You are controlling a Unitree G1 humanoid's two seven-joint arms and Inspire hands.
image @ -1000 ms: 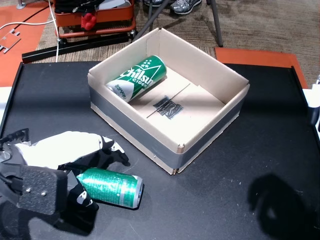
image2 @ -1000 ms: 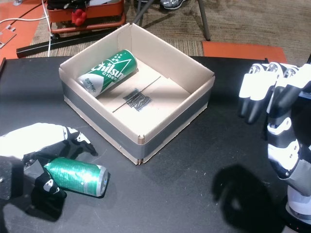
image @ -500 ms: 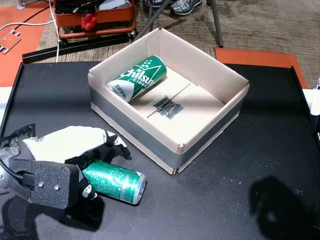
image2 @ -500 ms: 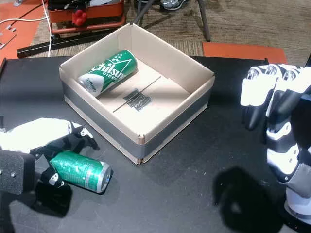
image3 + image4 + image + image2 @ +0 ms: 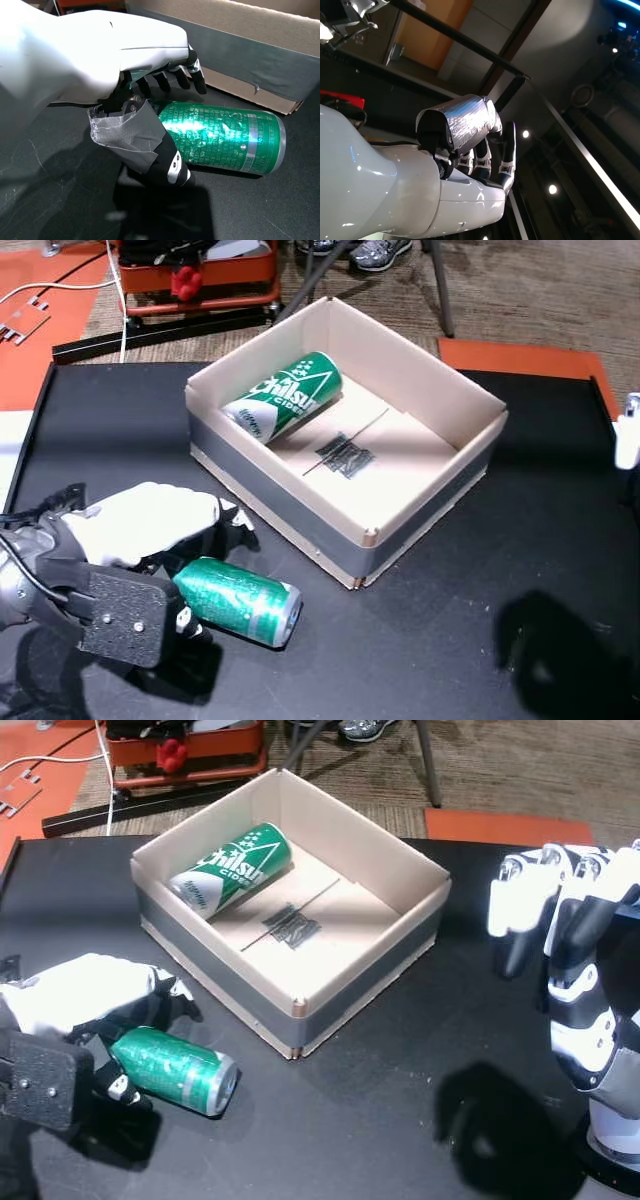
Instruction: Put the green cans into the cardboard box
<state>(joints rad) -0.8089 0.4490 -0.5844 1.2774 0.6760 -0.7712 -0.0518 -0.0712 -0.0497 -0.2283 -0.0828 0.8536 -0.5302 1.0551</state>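
my left hand has a smooth glossy white plastic shell, its thumb wrapped in dull grey tape. the green can beside it is shiny printed metal. the table is matt black. the cardboard box is plain brown card, banded with grey tape. my right hand gleams white too.

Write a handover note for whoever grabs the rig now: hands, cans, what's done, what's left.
Left robot hand: curled around the base end of the can on the table, fingers at its far side and thumb at its near side; a firm grip cannot be confirmed, and the can lies on its side.
Right robot hand: raised off to the side, fingers apart, holding nothing.
Done: one can in the box lies on its side in the far corner of the cardboard box.
Left: lift the table can into the box.
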